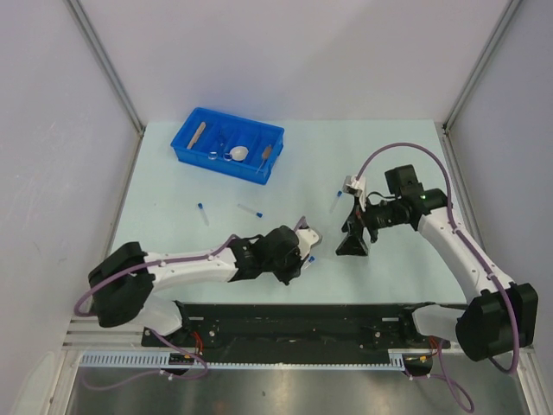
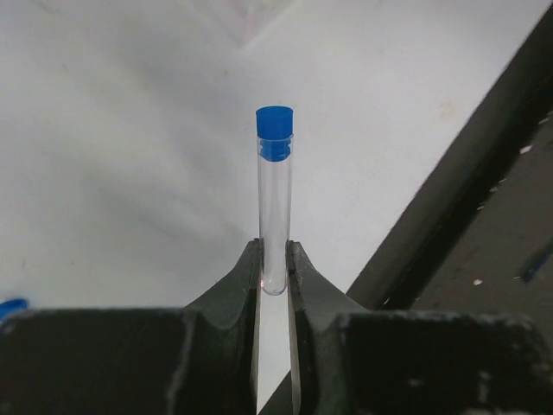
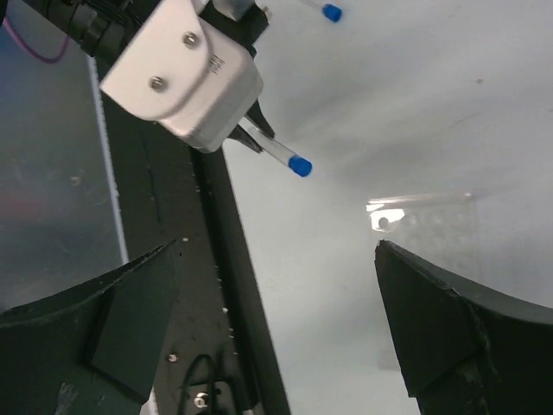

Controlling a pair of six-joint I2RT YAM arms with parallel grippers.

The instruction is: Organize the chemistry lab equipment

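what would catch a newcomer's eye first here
The left end effector pinches a small clear blue-capped tube by its rounded end, near the front middle of the pale table. At back left sits a large blue compartmented plastic bin, another capped tube lying loose before it.

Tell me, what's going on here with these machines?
A robot is tidying lab gear. Its left pincer grips a blue-capped tube by the rounded bottom end. The right pincer is open and holds nothing, with a clear tube rack ahead of it. Other tubes lie loose, and a blue bin sits at the back.
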